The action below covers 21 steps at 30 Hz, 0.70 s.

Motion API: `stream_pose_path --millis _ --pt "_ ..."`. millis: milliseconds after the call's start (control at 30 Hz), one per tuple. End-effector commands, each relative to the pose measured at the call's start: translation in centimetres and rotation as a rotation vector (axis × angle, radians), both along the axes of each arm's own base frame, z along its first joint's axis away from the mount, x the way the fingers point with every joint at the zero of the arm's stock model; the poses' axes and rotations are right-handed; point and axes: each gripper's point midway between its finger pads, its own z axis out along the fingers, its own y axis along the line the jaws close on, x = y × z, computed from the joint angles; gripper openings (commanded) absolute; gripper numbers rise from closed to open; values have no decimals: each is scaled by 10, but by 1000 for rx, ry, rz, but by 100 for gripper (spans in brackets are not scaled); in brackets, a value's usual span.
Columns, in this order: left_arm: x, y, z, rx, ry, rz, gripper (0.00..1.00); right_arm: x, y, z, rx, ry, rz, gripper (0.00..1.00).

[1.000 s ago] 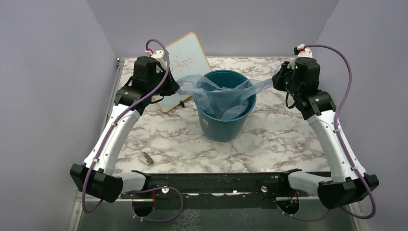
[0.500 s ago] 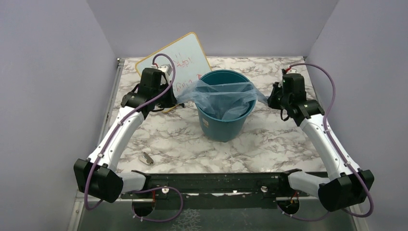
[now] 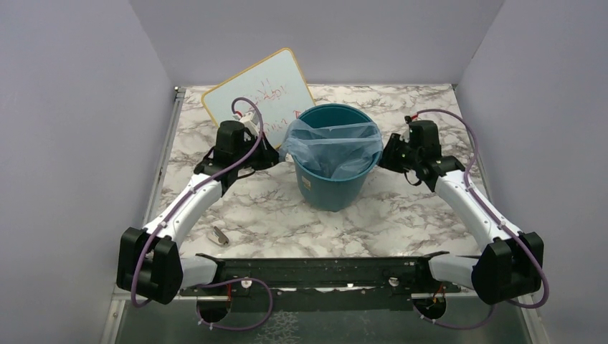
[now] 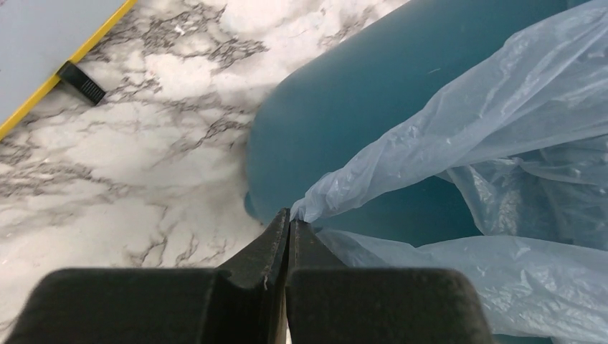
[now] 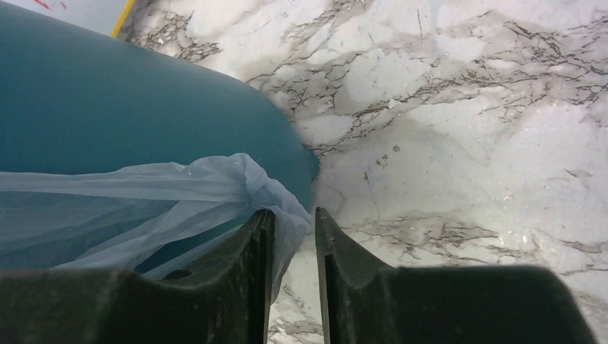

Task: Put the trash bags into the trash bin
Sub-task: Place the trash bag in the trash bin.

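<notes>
The crinkly, translucent pale-blue trash bag (image 3: 335, 145) sags into the teal trash bin (image 3: 333, 192) on the counter (image 3: 272, 215). At the bin's 9 o'clock the left pincer (image 4: 289, 219) clamps a bag corner. At 3 o'clock the right pincer (image 5: 290, 218) stands narrowly parted, with film in the gap.

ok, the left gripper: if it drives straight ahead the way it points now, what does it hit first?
Likely the outer wall of the trash bin, just past the trash bag film that the left gripper pinches; depth is unclear.
</notes>
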Motion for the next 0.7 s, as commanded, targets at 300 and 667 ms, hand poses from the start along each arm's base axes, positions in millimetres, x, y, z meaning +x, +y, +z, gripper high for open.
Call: stream_pose_path --millis 300,667 --pt "13 17 43 -1 -98 121 52 1 -53 61 -346 -110 5 65" --pt "-14 39 74 1 -101 184 86 -1 -20 160 -133 -408 62 71"
